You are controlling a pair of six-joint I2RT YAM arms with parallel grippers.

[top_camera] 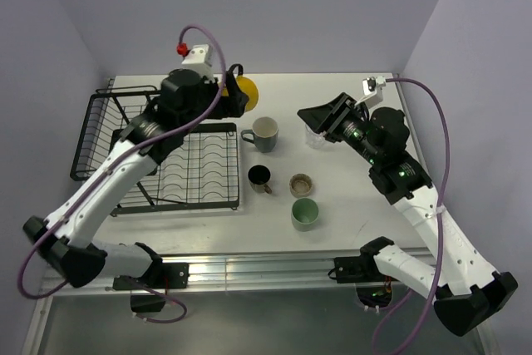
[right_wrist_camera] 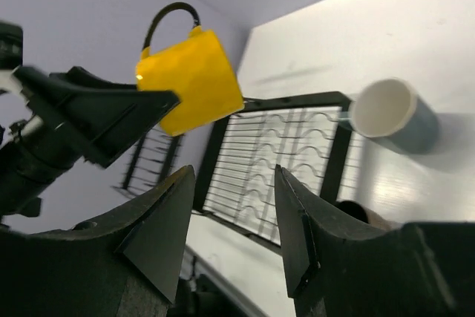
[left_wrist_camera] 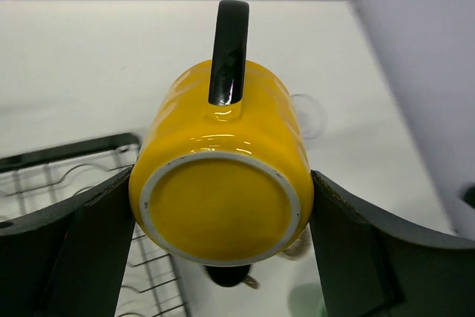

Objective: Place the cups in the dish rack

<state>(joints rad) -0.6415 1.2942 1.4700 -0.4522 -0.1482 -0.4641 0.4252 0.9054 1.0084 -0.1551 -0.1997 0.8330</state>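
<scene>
My left gripper (top_camera: 235,99) is shut on the yellow mug (top_camera: 246,89) and holds it on its side in the air, past the far right corner of the dish rack (top_camera: 199,174). The left wrist view shows the mug's base (left_wrist_camera: 221,209) between both fingers (left_wrist_camera: 96,239), black handle up. My right gripper (top_camera: 320,118) is open and empty, pointing left, with the clear glass (top_camera: 319,139) just below it. The grey mug (top_camera: 264,133), black mug (top_camera: 260,176), beige-brown cup (top_camera: 302,184) and pale green tumbler (top_camera: 305,213) stand on the table right of the rack.
The rack's raised basket (top_camera: 108,126) is at the far left, and the flat grid with curved dividers (right_wrist_camera: 274,157) holds no cups. Walls close in the table at the back and on both sides. The right wrist view shows the yellow mug (right_wrist_camera: 189,79) and grey mug (right_wrist_camera: 393,115).
</scene>
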